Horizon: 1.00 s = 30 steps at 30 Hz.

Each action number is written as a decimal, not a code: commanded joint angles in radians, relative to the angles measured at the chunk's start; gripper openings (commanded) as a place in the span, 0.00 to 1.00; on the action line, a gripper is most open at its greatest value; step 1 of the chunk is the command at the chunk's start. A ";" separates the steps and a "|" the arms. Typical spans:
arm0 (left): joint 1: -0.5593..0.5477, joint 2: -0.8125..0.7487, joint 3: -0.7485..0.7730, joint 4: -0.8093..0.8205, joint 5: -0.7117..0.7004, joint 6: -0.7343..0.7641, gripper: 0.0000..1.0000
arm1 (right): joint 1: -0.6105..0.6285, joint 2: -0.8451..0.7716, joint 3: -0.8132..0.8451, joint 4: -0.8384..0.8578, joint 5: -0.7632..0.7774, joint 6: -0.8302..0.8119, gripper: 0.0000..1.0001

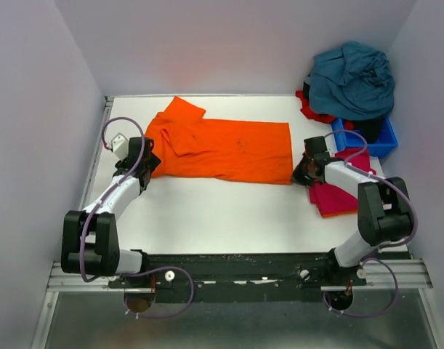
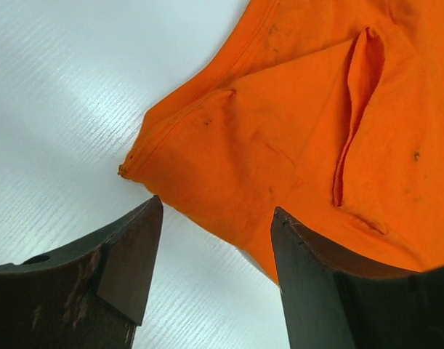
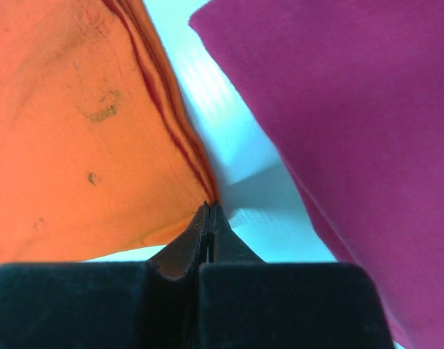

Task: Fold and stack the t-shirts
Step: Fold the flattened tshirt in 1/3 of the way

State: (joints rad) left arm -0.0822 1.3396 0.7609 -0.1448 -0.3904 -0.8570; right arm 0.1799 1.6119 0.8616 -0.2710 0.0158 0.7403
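The bright orange t-shirt [image 1: 222, 149] lies flat, folded lengthwise, across the middle of the white table. My left gripper [image 1: 145, 163] is open just above its left end; in the left wrist view the jaws [image 2: 216, 207] straddle the edge of the orange cloth [image 2: 301, 131]. My right gripper [image 1: 300, 174] is at the shirt's near right corner. In the right wrist view its fingers [image 3: 209, 205] are shut together on the tip of the orange hem [image 3: 69, 145]. A folded magenta-red t-shirt [image 1: 338, 196] lies just to the right of it and also shows in the right wrist view [image 3: 352, 109].
A crumpled teal-blue t-shirt [image 1: 352, 80] is heaped at the back right on a small blue plastic bin [image 1: 367, 142], with a red t-shirt [image 1: 312, 109] poking out beneath. White walls enclose the table on the left, back and right.
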 commanded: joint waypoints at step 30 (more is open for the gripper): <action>0.032 0.289 0.058 -0.068 -0.070 -0.197 0.36 | -0.005 -0.067 0.042 -0.091 0.078 -0.098 0.01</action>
State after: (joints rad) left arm -0.0723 1.5761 0.7891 -0.2195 -0.4839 -1.0409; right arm 0.1795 1.5524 0.8852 -0.3458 0.0742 0.6540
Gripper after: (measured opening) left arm 0.518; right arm 0.013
